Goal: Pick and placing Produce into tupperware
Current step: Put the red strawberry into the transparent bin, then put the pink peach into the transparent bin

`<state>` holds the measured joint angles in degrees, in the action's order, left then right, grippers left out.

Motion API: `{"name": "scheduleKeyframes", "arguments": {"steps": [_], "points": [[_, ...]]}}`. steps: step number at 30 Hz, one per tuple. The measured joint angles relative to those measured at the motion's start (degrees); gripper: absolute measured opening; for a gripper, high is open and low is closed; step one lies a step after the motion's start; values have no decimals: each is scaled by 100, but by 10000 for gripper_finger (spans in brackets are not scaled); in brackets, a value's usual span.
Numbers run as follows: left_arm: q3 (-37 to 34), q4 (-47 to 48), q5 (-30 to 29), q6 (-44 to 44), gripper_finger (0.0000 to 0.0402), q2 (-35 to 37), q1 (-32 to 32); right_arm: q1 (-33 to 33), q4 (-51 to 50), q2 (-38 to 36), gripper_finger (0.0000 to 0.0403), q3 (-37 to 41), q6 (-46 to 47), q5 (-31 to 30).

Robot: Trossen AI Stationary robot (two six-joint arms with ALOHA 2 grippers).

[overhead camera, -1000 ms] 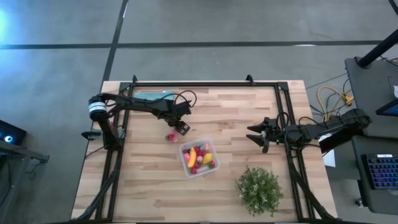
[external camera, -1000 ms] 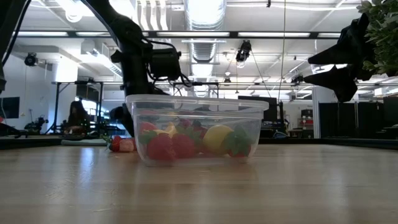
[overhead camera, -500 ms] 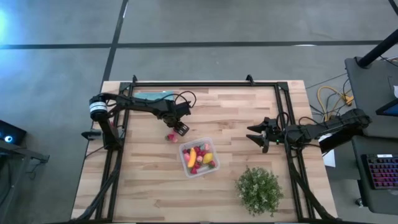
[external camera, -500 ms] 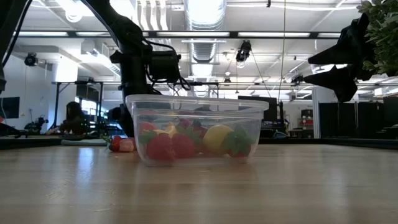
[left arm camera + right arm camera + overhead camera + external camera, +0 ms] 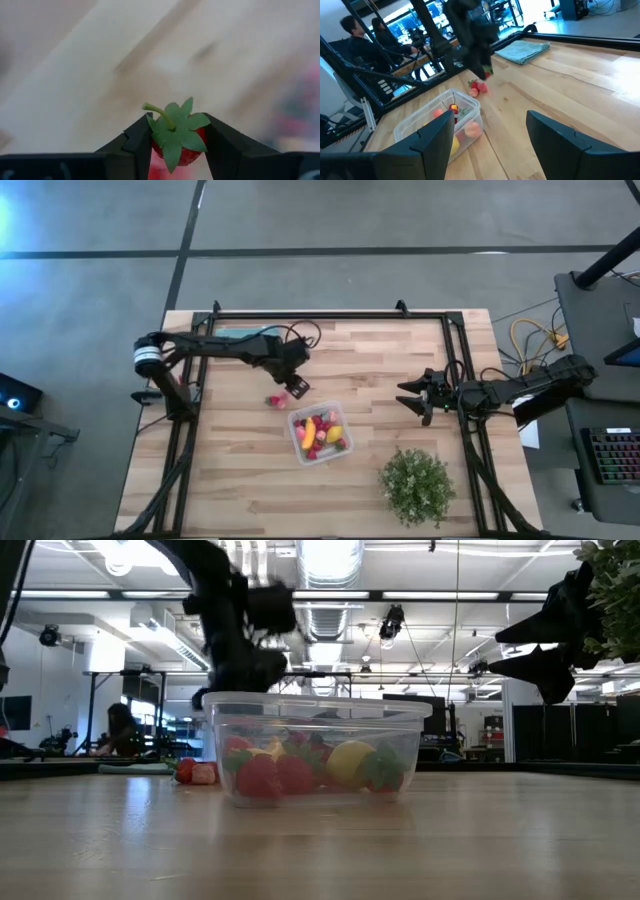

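Moved: left gripper [image 5: 296, 388] has risen off the table since a second ago and now hangs above and just beside the box's far-left corner; right arm has not shifted.
Held piece: a small red toy strawberry with a green leafy cap and stem [image 5: 175, 134], clamped between the left gripper's two dark fingers [image 5: 134, 145], clear of the wood.
Loose produce: a red and a pink berry-sized piece [image 5: 273, 400] lie together on the table, just beside the box on its left; in the low view they sit behind the box's left wall [image 5: 197, 772].
Clear box: small see-through plastic tupperware with rounded corners [image 5: 299, 417], near the middle of the table, holding red, pink, yellow and orange toy fruit pieces [image 5: 319, 434].
Right gripper: [image 5: 412, 397] hovers well apart from the box over the table's right side, jaws spread, nothing between them.
Table: pale wooden plank top [image 5: 230, 470] inside a black frame.
Other things: green leafy bush [image 5: 417, 486] at the near right; folded teal cloth [image 5: 243, 334] at the far left edge.
Room: people seated in the background [image 5: 360, 42].
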<state>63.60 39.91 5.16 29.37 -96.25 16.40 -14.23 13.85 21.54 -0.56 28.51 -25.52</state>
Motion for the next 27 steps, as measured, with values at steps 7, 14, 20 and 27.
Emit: {"name": "scheduleKeyframes", "arguments": {"steps": [7,14,20,27], "points": [[523,-1055,292,-654,127,604,-757,-1,-1,0,240,-1,0,0],[653,-1694,629,-697,151,214,-1559,-1,-1,-2,240,0,0,0],[811,-1643,668,-127,229,-78,-1641,1,-2,0,240,0,0,0],[1044,363,-366,-83,279,331,-1345,-1,0,0,240,0,0,0]]}}
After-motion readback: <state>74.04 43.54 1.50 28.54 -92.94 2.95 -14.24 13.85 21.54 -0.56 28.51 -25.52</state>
